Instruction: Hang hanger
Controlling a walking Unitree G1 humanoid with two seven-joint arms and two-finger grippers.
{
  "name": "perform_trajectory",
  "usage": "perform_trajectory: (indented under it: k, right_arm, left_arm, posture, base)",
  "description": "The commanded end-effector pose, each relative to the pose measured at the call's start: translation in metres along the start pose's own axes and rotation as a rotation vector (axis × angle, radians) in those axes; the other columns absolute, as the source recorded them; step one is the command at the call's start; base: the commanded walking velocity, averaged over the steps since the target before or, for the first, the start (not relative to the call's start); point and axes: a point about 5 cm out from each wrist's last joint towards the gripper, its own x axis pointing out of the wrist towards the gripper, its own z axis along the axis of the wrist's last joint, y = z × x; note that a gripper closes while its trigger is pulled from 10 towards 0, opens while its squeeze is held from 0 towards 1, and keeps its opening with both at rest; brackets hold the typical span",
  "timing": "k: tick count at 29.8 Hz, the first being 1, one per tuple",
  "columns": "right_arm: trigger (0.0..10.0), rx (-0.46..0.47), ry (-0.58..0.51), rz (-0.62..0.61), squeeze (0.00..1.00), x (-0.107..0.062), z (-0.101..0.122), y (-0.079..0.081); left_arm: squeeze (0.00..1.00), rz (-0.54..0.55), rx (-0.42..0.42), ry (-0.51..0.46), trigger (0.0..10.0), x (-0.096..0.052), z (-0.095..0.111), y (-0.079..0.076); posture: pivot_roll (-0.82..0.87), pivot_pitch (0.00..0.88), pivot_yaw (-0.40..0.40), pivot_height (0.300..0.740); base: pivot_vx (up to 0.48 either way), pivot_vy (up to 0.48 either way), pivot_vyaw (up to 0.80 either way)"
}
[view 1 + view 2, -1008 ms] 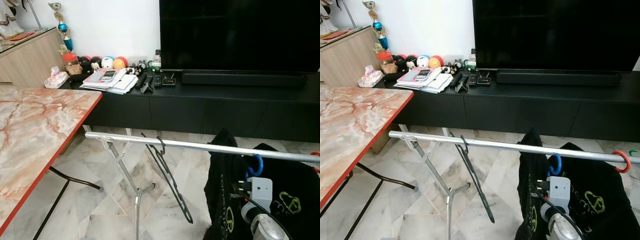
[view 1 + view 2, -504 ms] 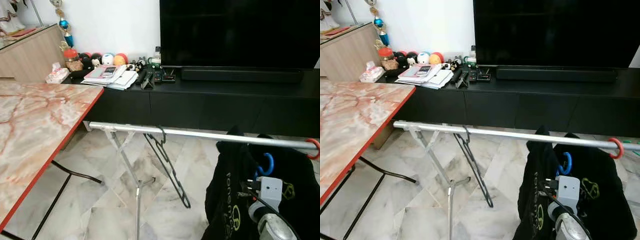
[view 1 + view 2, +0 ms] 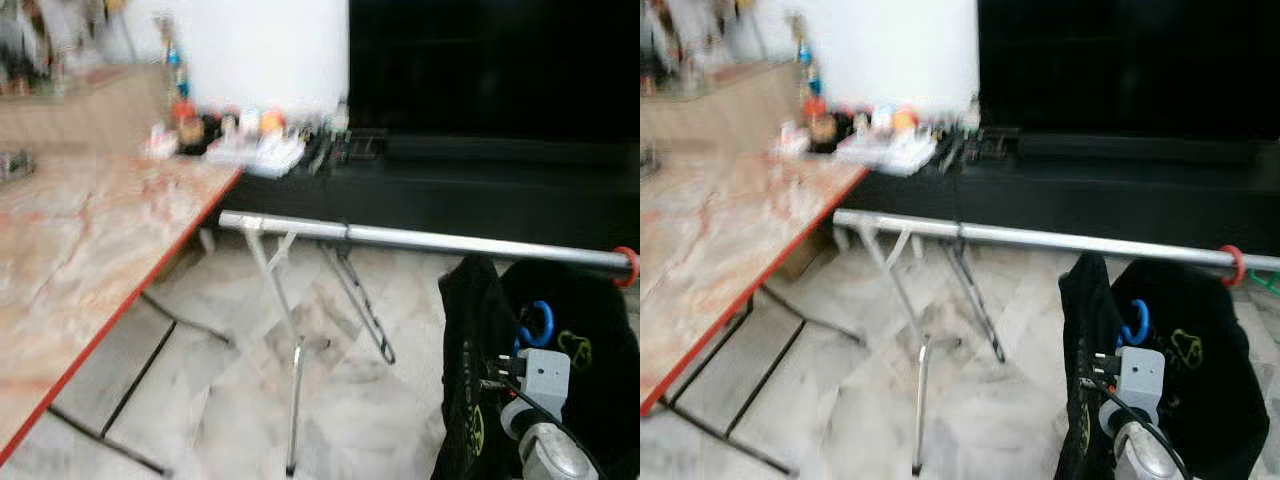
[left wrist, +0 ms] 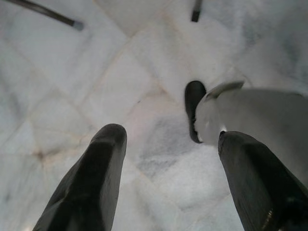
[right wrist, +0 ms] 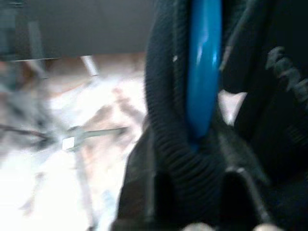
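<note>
— Right gripper [image 5: 197, 192]: what's it got?
— Clamped on the neck of a black shirt [image 3: 560, 360] on a blue hanger [image 3: 537, 323], held just under the rack's silver rail [image 3: 440, 242]. Hanging isn't done; the hook must rise over the rail.
— Obstacles?
— A black hanger [image 3: 362, 300] near the rail's left end, a red ring [image 3: 626, 266] at its right.
— Left gripper [image 4: 168, 144]?
— Idle, fingers spread above the marble floor [image 4: 96, 72].

Head stereo pair facing rail [image 3: 430, 240], wrist views close

Rail [image 3: 430, 240] free betw black hanger [image 3: 362, 302] & red ring [image 3: 627, 266]; table [image 3: 90, 260] crowds left.
</note>
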Motion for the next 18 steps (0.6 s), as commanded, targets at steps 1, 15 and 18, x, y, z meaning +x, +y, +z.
perform_trajectory:
  k: [1, 15, 18]
  right_arm:
    - [10.0, 0.002, -0.028, 0.017, 0.00, 0.0021, 0.0046, 0.0074]
    - [10.0, -0.026, -0.021, 0.006, 0.00, 0.0061, 0.0104, 0.0004]
    - [10.0, -0.028, -0.014, 0.006, 0.00, 0.0076, 0.0096, 0.0010]
  left_arm:
    - [0.00, 0.012, -0.005, 0.009, 10.0, -0.0003, -0.0009, 0.0021]
    - [0.00, 0.030, -0.034, 0.026, 10.0, -0.0028, -0.0081, 0.0104]
    - [0.00, 0.036, -0.037, 0.027, 10.0, -0.0030, -0.0086, 0.0113]
  posture:
    - [0.00, 0.000, 0.038, 0.740]
    - [0.01, 0.000, 0.010, 0.740]
    - [0.01, 0.000, 0.007, 0.740]
  base:
    - [-0.304, 0.000, 0.00]
    - [-0.278, 0.000, 0.00]
    - [0.000, 0.000, 0.00]
